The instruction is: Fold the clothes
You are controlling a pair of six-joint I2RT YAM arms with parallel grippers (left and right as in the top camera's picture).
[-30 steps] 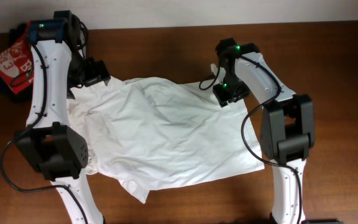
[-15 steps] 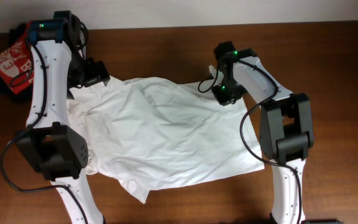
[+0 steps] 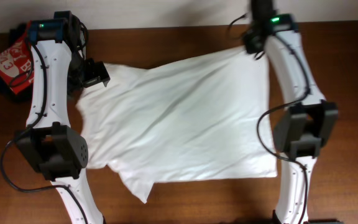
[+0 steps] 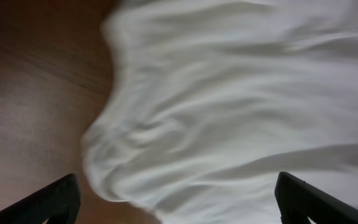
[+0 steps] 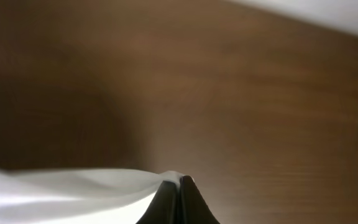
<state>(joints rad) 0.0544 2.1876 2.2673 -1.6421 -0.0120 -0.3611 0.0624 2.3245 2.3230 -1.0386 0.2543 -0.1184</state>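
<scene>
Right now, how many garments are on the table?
2 for sure: the white T-shirt spread across the middle, one far corner pinched in the right fingers; the red T-shirt at the far left edge. Dark fabric beside it may be more.

A dark brown wooden table (image 3: 166,40) meets a pale wall (image 3: 166,11) along its far edge.

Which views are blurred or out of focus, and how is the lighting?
Overhead: sharp except for the motion-blurred right arm, and evenly lit, with soft shadows on the white T-shirt. Left wrist: the shirt is blurred. Right wrist: the table is out of focus, and the right gripper pinching the cloth is a dark silhouette.
</scene>
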